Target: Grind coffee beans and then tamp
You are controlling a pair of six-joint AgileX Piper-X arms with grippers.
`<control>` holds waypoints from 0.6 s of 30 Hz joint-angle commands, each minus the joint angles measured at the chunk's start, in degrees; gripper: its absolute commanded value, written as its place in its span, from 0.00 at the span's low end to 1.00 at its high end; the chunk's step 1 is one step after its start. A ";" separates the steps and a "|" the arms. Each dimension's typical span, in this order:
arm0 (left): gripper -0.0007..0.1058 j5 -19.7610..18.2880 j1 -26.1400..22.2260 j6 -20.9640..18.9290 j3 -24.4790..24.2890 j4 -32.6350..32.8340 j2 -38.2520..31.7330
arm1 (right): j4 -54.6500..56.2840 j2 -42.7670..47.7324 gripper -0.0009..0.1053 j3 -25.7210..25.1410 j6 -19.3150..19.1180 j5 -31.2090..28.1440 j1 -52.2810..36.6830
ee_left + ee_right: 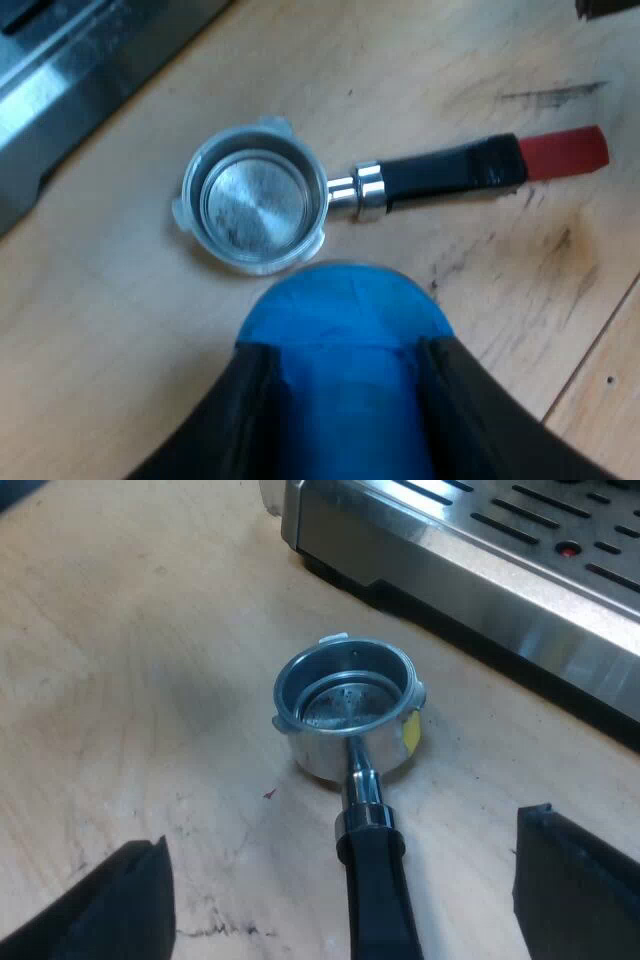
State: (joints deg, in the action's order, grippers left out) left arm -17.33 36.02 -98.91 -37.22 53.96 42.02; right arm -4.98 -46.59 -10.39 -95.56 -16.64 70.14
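A blue tamper (345,310) is grasped in the left claw (345,352), near the empty holder (372,188) laid on the bench (100,330); the right claw (345,842) is spread wide over its handle (378,890).

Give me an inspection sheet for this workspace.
Surface: wooden table, dark scuff marks.
Job's things: metal holder lying loose on the table, basket empty; blue tamper held near it.
Clutter: nothing seen.
Grippers: left gripper shut on the tamper; right gripper open, fingers either side of the holder's handle, apart from it.
Cables: nothing seen.
Surroundings: coffee machine close by the holder.
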 commanded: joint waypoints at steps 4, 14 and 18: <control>0.01 -0.43 0.28 0.90 -4.92 -1.92 5.55 | -0.33 0.47 0.68 -0.12 0.70 0.21 0.15; 0.01 -2.36 0.28 3.03 -6.99 -2.14 13.46 | -0.33 0.47 0.68 -0.12 0.70 0.21 0.15; 0.01 -2.36 0.28 3.47 -6.99 -3.78 15.63 | -0.33 0.47 0.68 -0.12 0.70 0.21 0.15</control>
State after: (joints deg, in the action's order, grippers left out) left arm -19.23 36.00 -96.11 -43.66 51.73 57.20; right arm -4.98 -46.59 -10.39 -95.01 -16.64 70.14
